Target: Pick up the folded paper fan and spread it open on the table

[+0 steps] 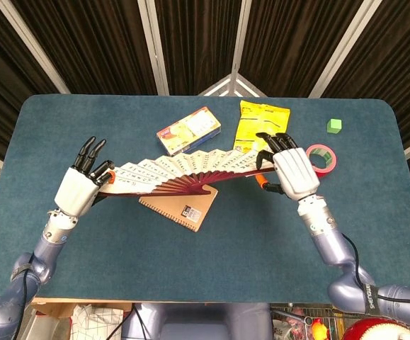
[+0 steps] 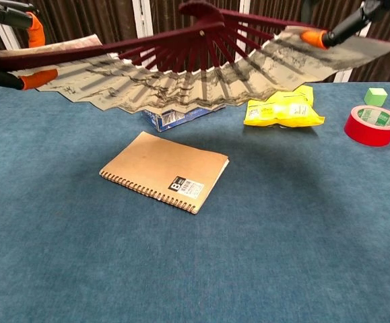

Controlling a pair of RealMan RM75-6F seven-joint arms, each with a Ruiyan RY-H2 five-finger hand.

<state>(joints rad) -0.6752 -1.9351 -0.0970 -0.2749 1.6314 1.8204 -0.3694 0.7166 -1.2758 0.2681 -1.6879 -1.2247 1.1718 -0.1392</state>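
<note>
Both hands [image 1: 78,193] [image 1: 294,174] hold the spread paper fan [image 1: 180,173] aloft.

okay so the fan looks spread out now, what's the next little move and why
Probably lower it onto bare table, nearer than the notebook. The left hand and right hand hold the paper fan open by its ends, in the air above the notebook.

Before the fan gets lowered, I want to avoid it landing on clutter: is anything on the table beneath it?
Yes. The fan, held by the left hand and right hand, hangs over the spiral notebook; the blue box lies under its far edge.
</note>
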